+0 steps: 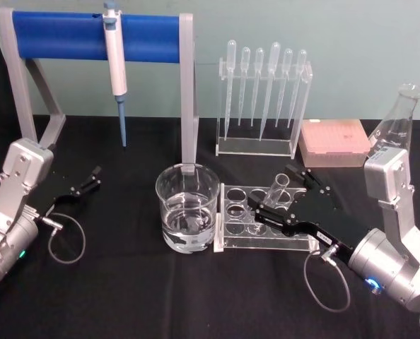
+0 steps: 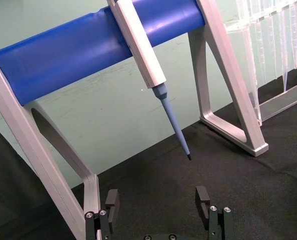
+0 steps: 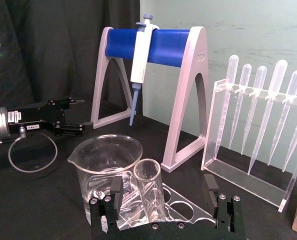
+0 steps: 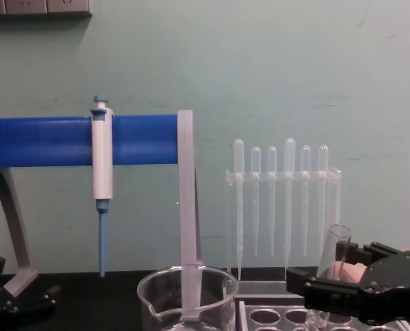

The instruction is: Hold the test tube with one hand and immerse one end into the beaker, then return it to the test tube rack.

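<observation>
Released, the right claw (image 3: 163, 187) straddles the test tube (image 3: 149, 192) leaning in the rack (image 1: 266, 239), poised to clench and lift it; the beaker (image 1: 187, 208) stands just beyond its tips. The left claw (image 1: 92, 178) idles, spread.

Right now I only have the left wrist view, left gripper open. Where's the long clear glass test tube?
Observer: The test tube stands tilted in the clear plastic rack with round holes.
Operator: Right gripper holding it?
Observer: No, the black flat-jawed right gripper straddles it with fingers open, neither touching.
Operator: Beaker?
Observer: The wide clear glass beaker sits beside the rack on the robot's left, holding clear liquid.
</observation>
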{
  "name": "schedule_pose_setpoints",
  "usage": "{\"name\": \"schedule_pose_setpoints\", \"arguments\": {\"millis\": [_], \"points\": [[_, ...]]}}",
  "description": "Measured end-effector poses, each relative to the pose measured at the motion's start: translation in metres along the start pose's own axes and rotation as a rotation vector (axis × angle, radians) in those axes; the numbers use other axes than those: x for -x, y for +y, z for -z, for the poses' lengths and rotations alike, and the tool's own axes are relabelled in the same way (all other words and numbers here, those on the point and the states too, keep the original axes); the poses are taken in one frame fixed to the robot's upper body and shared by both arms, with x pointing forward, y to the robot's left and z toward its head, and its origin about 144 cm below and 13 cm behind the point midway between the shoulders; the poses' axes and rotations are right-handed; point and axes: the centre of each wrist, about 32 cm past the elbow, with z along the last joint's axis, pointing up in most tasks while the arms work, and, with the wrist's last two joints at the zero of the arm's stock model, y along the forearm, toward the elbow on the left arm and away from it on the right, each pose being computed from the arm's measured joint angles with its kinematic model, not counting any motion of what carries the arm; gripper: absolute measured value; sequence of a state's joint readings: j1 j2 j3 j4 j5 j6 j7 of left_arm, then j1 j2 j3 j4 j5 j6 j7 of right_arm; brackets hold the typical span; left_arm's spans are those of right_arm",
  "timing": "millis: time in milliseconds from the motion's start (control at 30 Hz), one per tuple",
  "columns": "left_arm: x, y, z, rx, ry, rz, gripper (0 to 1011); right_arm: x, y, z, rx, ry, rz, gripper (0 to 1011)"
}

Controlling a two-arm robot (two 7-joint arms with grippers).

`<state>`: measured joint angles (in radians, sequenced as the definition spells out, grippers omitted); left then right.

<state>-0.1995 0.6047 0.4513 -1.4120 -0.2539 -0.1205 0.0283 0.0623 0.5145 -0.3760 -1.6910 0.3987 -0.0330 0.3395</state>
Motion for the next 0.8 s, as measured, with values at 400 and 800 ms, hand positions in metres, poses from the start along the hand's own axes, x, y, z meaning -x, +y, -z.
{"name": "schedule_pose_setpoints", "arguments": {"millis": [400,800], "points": [[0.0000,0.0000,0.0000,0.000,0.000,0.000,1000,-0.0001,-0.0004,-0.0003,-0.002,0.000,0.000,1002],[0.0000,0.0000,0.0000,0.000,0.000,0.000,1000,-0.0001,-0.0006,-0.0003,-0.002,0.001,0.000,947]]}}
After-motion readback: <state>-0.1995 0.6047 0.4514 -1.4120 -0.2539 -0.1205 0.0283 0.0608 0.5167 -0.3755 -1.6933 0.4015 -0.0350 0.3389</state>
